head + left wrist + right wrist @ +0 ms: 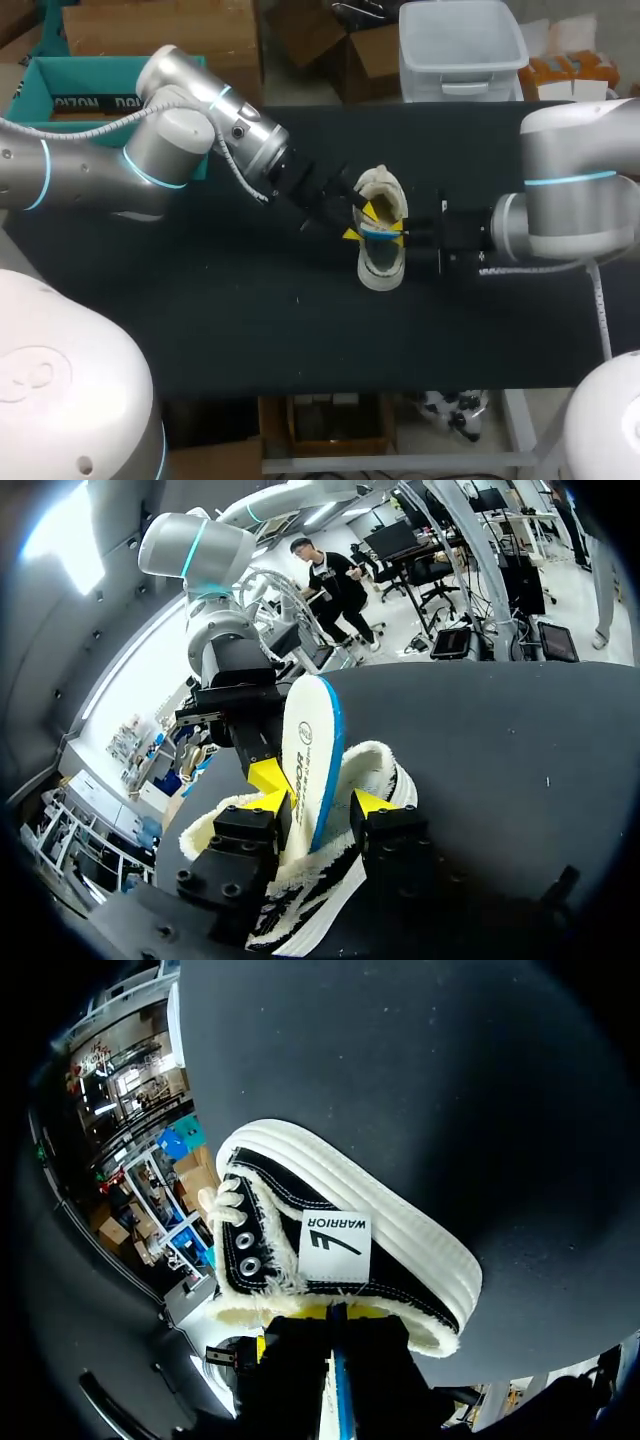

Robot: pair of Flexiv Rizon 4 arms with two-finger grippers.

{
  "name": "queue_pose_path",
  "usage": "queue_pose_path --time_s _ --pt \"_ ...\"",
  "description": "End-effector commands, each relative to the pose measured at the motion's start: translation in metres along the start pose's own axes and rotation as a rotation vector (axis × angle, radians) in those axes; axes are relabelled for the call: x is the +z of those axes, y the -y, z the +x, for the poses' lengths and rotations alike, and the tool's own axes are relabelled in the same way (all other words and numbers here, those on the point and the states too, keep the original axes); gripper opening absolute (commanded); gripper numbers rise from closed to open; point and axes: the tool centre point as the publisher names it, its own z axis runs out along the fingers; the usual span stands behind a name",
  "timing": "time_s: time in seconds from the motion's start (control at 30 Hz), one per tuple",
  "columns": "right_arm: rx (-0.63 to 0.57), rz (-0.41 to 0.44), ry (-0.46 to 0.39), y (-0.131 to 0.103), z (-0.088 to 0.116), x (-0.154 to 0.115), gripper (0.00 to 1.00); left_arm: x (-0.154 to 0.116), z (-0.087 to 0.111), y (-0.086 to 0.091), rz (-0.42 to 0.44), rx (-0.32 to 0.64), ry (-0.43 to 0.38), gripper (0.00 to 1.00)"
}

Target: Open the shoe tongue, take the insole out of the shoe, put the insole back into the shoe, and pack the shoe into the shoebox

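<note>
A black-and-white shoe (382, 262) with a fleecy lining lies on the middle of the black table (250, 330). A white insole with a blue edge (305, 750) stands on edge, rising out of the shoe's opening (372, 768). My right gripper (398, 232) comes in from the right and is shut on the insole (340, 1390), above the shoe's side (340, 1250). My left gripper (318, 802) straddles the insole with its fingers apart, and one fingertip (372, 802) stands clear of it. In the head view the left gripper (363, 222) sits over the shoe's opening.
A teal open box (60, 95) stands at the table's back left corner, behind my left arm. A clear plastic bin (460, 45) is at the back edge on the right. The black cloth in front of the shoe is bare.
</note>
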Motion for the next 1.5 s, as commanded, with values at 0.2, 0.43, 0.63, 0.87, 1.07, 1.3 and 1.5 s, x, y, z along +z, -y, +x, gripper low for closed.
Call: queue_pose_path --time_s 0.2,0.43,0.63,0.87,1.07,1.3,1.5 --pt "0.005 0.002 -0.002 -0.002 -0.001 -0.002 0.00 0.005 0.007 0.018 0.015 0.039 -0.010 0.00" --pt "0.012 -0.002 0.001 0.010 -0.005 -0.005 1.00 0.006 0.004 0.013 -0.005 0.037 -0.005 0.00" --pt "0.009 -0.054 0.006 0.032 -0.012 -0.012 0.45 0.002 0.002 0.006 -0.017 0.019 0.007 0.00" --pt "0.003 -0.085 -0.003 0.042 -0.015 -0.017 0.00 0.002 0.002 0.003 -0.019 0.011 0.012 0.00" --pt "-0.003 -0.076 -0.001 0.031 -0.013 -0.009 0.00 0.006 0.001 0.000 -0.018 0.007 0.009 0.00" --pt "-0.024 -0.063 0.009 0.011 -0.005 0.003 0.00 0.007 -0.006 -0.011 -0.043 -0.014 0.018 0.00" --pt "-0.014 -0.069 0.022 0.002 -0.003 0.007 0.00 0.008 -0.007 -0.017 -0.046 -0.041 0.012 0.40"
